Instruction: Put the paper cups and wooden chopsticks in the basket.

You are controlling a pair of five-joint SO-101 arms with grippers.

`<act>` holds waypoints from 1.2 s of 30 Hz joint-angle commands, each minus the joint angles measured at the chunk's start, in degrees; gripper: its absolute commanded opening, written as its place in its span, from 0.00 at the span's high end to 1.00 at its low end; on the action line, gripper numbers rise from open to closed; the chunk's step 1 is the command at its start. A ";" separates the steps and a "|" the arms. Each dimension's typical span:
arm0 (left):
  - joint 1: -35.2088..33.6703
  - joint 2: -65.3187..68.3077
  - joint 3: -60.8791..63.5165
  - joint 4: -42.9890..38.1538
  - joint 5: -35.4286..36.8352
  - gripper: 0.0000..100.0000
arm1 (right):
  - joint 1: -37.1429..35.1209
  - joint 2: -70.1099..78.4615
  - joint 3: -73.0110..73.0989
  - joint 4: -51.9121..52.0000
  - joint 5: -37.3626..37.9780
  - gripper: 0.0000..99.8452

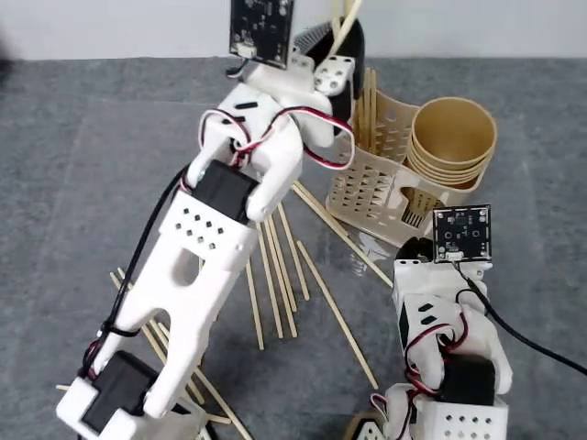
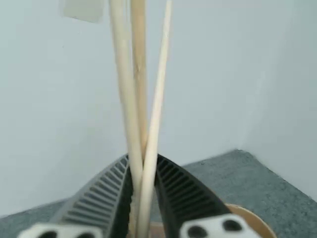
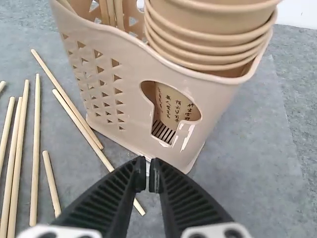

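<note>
The left gripper [image 2: 142, 163] is clenched on three pale wooden chopsticks [image 2: 140, 99], held upright above the rear of the beige perforated plastic basket [image 1: 367, 188]. A stack of tan paper cups [image 1: 454, 137] sits inside the basket. The right gripper [image 3: 147, 174], pinched together and empty, sits just before the basket's front wall. Loose wooden chopsticks [image 1: 280, 275] lie on the grey mat [image 1: 92, 183] beside the basket.

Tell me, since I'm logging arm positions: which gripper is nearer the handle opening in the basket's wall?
Right. The right gripper sits low, directly before the handle opening. The left gripper hangs high by the far end of the basket, jaws shut on chopsticks.
</note>
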 commanded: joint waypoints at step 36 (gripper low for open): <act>1.93 5.80 1.36 -14.51 -1.49 0.99 | 0.04 -0.57 -0.26 -1.01 -0.26 0.97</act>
